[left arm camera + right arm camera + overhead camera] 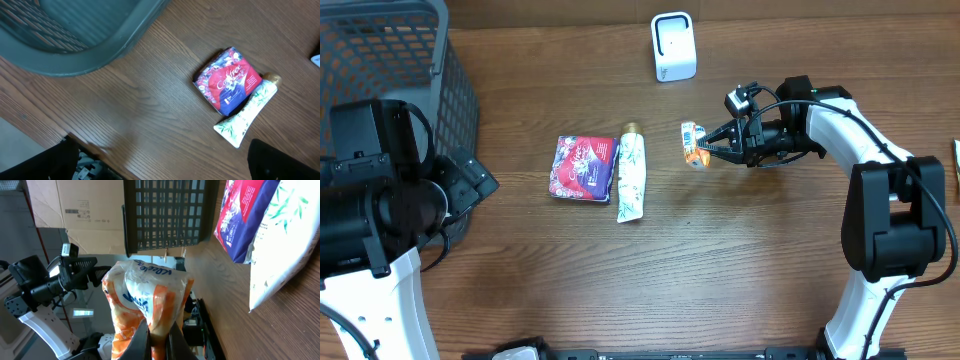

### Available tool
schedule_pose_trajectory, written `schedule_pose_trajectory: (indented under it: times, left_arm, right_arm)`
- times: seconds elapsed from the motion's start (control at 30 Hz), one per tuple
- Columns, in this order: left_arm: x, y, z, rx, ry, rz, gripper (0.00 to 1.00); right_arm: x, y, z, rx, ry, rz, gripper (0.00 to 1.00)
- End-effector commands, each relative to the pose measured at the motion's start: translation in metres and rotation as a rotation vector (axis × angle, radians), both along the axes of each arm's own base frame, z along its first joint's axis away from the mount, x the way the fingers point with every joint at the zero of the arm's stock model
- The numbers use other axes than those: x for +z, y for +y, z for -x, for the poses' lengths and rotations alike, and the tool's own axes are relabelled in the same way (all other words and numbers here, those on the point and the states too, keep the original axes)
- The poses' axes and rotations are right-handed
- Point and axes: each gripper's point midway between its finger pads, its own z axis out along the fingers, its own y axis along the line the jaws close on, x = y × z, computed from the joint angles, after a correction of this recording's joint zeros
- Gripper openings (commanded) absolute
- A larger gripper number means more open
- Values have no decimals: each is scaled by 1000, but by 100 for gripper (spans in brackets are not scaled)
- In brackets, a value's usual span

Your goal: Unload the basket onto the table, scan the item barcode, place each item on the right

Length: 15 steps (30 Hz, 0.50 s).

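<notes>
**A:** Where is the item?

**B:** The snack packet (pixel 695 145) is pinched in the right hand (pixel 712 146), a little toward 2 o'clock from the middle of the bench (pixel 740 270). The two thin fingers are closed narrow on the packet's 3 o'clock edge.

**A:** What does it look like?

**B:** It is small and puffy, made of crinkled plastic film. It is orange at the sides and white across the middle, with blue lettering. In the right wrist view the snack packet (pixel 146 299) bulges like a little pillow above the fingertips, glossy and creased.

**A:** And the scanner?

**B:** The scanner (pixel 673 47) is a white rounded block with a grey-rimmed panel. It stands at 11 o'clock of the packet, apart from it.

**A:** What else is on the wood?

**B:** At 9 o'clock of the packet lies a flat, glossy pack of Carefree panty liners, red and dark blue with a floral print. A soft white tube (pixel 631 178) with green leaves and a gold cap lies against its side. A grey plastic basket (pixel 390 70) with slotted walls sits at the 10 o'clock corner.

**A:** The other hand?

**B:** The left hand (pixel 470 182) hovers beside the basket, jaws spread wide, holding nothing.

**A:** Anything unclear?

**B:** The blue lettering is too creased to read, and I cannot make out a barcode on the faces shown. From above I cannot tell whether the packet touches the wood. The basket is cut off by the frame edge.
</notes>
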Motion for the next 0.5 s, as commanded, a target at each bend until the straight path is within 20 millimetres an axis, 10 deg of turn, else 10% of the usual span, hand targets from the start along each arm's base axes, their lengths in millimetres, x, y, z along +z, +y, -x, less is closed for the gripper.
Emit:
schedule_pose_trajectory:
  times: [0.0, 0.2, 0.47]
  left_arm:
    - [-1, 3, 0, 23, 2, -2, 100]
    - [-1, 3, 0, 23, 2, -2, 100]
    - [-1, 3, 0, 23, 2, -2, 100]
  right_arm:
    - [-18, -3, -6, 8, -32, 141, 4]
    - [-117, -54, -27, -171, 150, 905, 4]
    - [-115, -121, -65, -368, -56, 1526, 4]
